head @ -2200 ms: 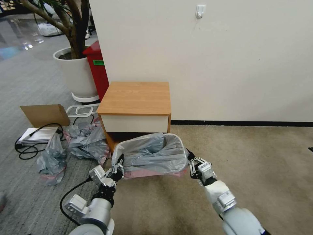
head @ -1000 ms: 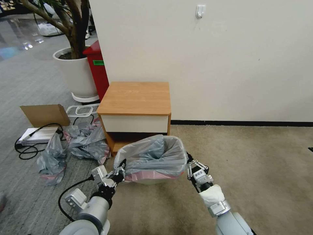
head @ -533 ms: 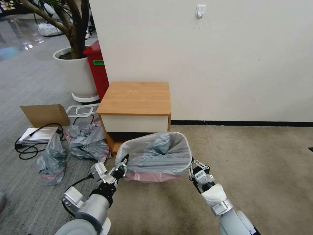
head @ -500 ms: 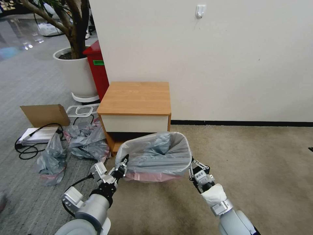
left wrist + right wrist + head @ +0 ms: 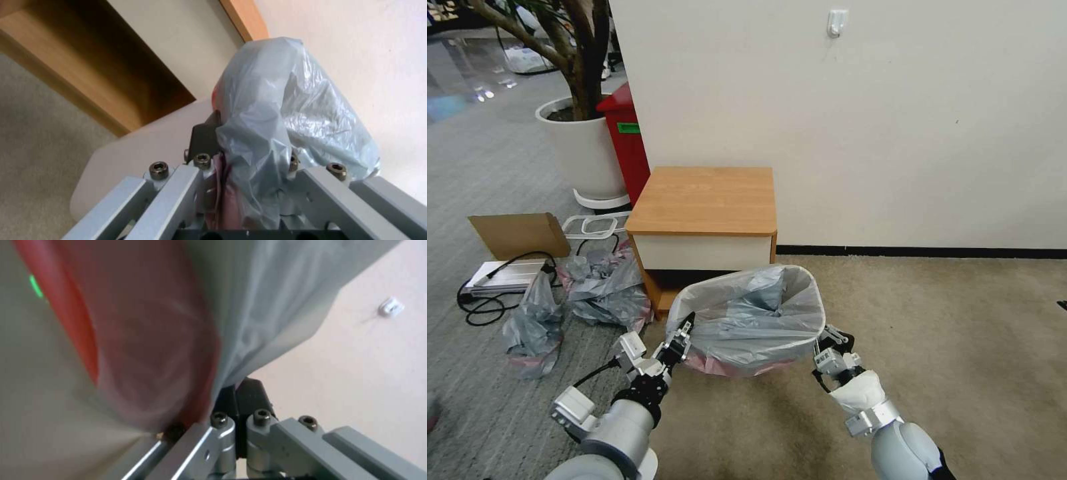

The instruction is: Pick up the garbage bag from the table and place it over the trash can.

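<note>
The garbage bag (image 5: 747, 320) is thin grey plastic with a pink band along its lower edge. It is over the rim of the trash can in front of the table (image 5: 704, 200). My left gripper (image 5: 682, 331) is shut on the bag's left rim and my right gripper (image 5: 822, 343) is shut on its right rim. In the left wrist view the bag (image 5: 276, 110) bunches between the fingers (image 5: 202, 140), against the cream trash can (image 5: 133, 150). The right wrist view has the bag (image 5: 178, 323) pinched in that gripper (image 5: 236, 400). In the head view the bag hides the trash can.
Crumpled grey-and-pink bags (image 5: 600, 287) lie on the floor left of the table, with a cardboard piece (image 5: 520, 233) and a black cable (image 5: 487, 300). A red bin (image 5: 626, 143) and a white planter (image 5: 584, 150) stand behind. To the right is open beige carpet (image 5: 947, 333).
Both grippers have kept hold of the bag's rim. The bag's mouth has opened wider and tipped up toward the table. The right gripper has stayed in about the same place.
</note>
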You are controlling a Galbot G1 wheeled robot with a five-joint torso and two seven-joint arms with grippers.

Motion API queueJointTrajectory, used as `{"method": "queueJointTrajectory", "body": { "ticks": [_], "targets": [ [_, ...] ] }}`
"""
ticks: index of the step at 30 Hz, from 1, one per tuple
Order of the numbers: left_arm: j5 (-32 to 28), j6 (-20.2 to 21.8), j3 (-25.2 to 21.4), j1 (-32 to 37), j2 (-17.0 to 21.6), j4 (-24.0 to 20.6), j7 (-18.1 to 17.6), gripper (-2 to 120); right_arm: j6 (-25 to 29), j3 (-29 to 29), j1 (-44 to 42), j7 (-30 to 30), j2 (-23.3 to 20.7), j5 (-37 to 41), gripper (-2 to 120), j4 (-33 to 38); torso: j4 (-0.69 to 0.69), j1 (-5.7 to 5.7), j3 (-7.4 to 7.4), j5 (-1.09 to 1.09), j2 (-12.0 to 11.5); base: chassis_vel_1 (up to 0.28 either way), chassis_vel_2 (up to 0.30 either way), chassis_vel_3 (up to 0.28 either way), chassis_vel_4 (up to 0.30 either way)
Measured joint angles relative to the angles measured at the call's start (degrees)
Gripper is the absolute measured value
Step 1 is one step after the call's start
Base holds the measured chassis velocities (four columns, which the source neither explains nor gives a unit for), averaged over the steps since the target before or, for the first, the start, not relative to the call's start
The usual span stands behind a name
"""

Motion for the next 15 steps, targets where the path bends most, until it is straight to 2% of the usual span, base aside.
{"method": "queueJointTrajectory", "body": {
  "ticks": [5,15],
  "targets": [
    [0.0,0.1,0.2,0.1,-0.4,-0.3,0.0,11,0.1,1.4,0.8,0.8,0.6,-6.4,0,0.0,0.00,0.00,0.00,0.00,0.0,0.000,0.000,0.000,0.000],
    [-0.4,0.2,0.3,0.1,-0.7,-0.4,0.1,11,1.2,2.5,1.1,-0.5,0.6,-9.6,0,-1.9,0.00,0.00,0.00,0.00,0.0,0.000,0.000,0.000,0.000]
  ]
}}
